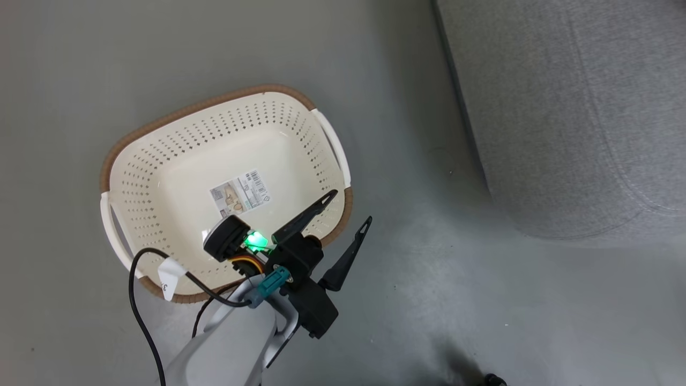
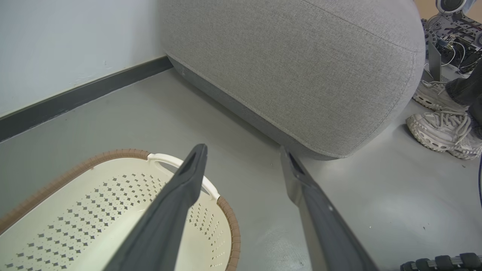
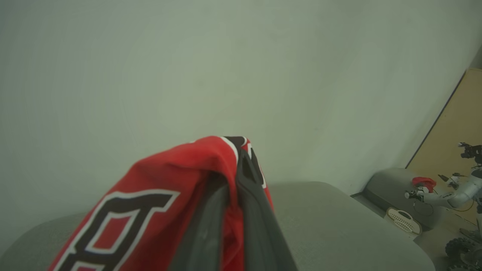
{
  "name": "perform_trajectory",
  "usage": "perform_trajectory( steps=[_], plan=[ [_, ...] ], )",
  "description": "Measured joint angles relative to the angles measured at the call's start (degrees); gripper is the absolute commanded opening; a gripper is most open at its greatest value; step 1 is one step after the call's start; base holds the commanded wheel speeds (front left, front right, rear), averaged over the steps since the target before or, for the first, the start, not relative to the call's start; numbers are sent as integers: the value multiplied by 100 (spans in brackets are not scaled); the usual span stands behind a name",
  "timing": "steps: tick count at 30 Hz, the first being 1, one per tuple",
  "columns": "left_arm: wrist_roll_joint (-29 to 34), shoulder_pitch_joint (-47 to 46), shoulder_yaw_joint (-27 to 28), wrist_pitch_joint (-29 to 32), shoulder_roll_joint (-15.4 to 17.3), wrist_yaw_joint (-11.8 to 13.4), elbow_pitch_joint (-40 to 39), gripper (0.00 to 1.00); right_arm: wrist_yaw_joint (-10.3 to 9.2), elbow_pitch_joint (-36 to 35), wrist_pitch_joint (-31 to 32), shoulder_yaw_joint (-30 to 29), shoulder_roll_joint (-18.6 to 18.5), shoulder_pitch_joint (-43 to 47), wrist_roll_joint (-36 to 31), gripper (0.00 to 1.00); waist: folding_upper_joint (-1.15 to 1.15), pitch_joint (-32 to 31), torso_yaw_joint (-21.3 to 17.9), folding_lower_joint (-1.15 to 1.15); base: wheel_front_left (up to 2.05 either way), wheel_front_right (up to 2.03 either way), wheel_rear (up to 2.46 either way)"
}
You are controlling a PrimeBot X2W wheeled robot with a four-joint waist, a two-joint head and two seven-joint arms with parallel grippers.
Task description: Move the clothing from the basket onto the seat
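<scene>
The basket (image 1: 177, 155) stands on the grey floor (image 1: 407, 161), its bare bottom showing a label sticker (image 1: 239, 193). The seat (image 1: 579, 107) lies toward 2 o'clock from it, with its rounded edge well apart from the brown rim and a wide strip of open floor between them. The left end effector (image 1: 350, 207) hangs over the rim at the basket's 5 o'clock with its fingers spread wide, holding nothing.

In the left wrist view, a pale wall (image 2: 56, 45) with a dark skirting board (image 2: 75, 99) runs behind the seat. A person's pale shoes (image 2: 440, 130) stand at 3 o'clock, near the seat's corner.

The right end effector (image 3: 235, 169) is clamped on the red jersey (image 3: 150, 188), held above the seat cushion (image 3: 339, 218).
</scene>
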Motion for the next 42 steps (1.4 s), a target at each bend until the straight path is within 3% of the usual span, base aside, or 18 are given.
perform_trajectory(
  steps=[10,15,17,19,20,28,42],
  plan=[
    [-29,-90,96,0,87,-4,38,100,-37,975,412,-27,527,241,305,0,0,211,286,0,0,0,0],
    [-55,-90,116,0,75,-4,56,100,-29,1288,466,-24,564,293,393,3,0,194,314,-1,0,0,0],
    [-65,-92,114,0,40,-4,57,100,-22,1400,458,-23,569,328,393,14,0,175,321,-1,0,0,0],
    [-73,-93,109,0,-12,-4,71,100,22,1478,397,2,583,413,390,60,0,136,331,0,0,0,0],
    [-77,-93,109,0,-31,-4,75,100,26,1501,355,37,597,462,381,99,0,112,338,-1,0,0,0],
    [-277,-85,237,0,-58,-5,142,100,231,1462,-244,245,794,884,269,100,0,-186,384,-1,0,0,0],
    [-477,162,590,0,-192,2,289,100,531,971,-502,519,1215,1600,92,100,-1,-865,493,-1,0,0,0]
  ],
)
